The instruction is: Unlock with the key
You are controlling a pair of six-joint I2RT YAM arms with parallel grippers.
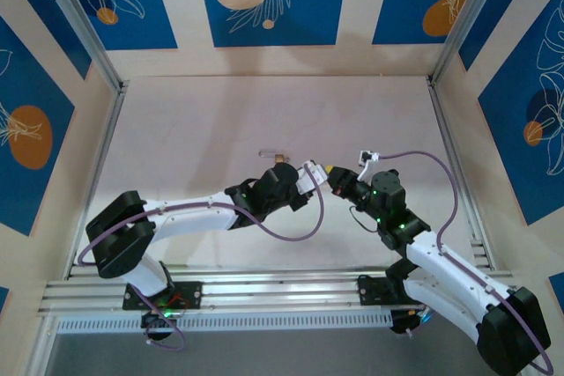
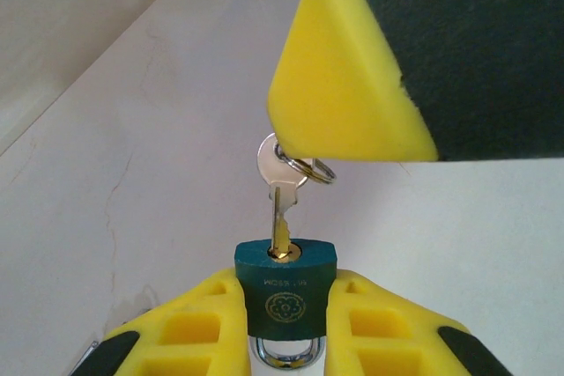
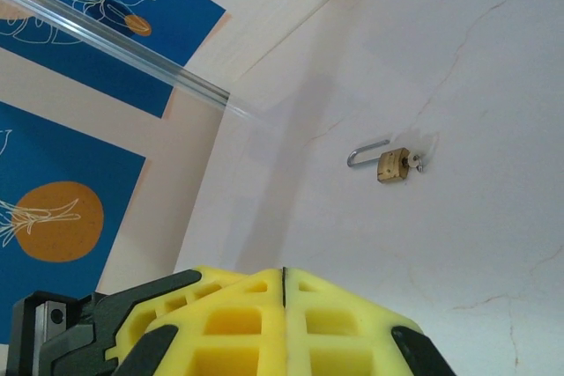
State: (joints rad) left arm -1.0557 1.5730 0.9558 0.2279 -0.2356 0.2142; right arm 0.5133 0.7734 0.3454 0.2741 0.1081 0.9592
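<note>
Teal-green padlock with a round embossed emblem [image 2: 285, 297]: held by its body between the two yellow fingers of the left gripper [image 2: 285, 310]. Keyhole face points away from the wrist. The steel shackle [image 2: 284, 354] is tucked back between the fingers; can't tell if it's latched. The jaws are closed down onto the lock body, both sides touching it.

Small silver key [image 2: 279, 209]: blade seated in the keyhole, in line with the lock. Its head and thin split ring [image 2: 317, 170] run under the tip of a yellow foam pad [image 2: 344, 94] belonging to the other arm.

Right gripper [image 3: 284, 297]: fingers pressed together, with just a hairline seam in its own wrist view. The key is hidden from that camera. From the left wrist view it has the key head pinched at the tip.

Top view: the left gripper [image 1: 310, 175] and right gripper [image 1: 333, 173] meet tip to tip over the pale table [image 1: 203, 121], roughly mid-table and a little right of centre.

Small brass padlock [image 3: 393, 165]: lies flat on the table with its shackle swung open, just beyond the left gripper and apart from both grippers. There's something small and silvery at its keyhole end, too small to identify.
</note>
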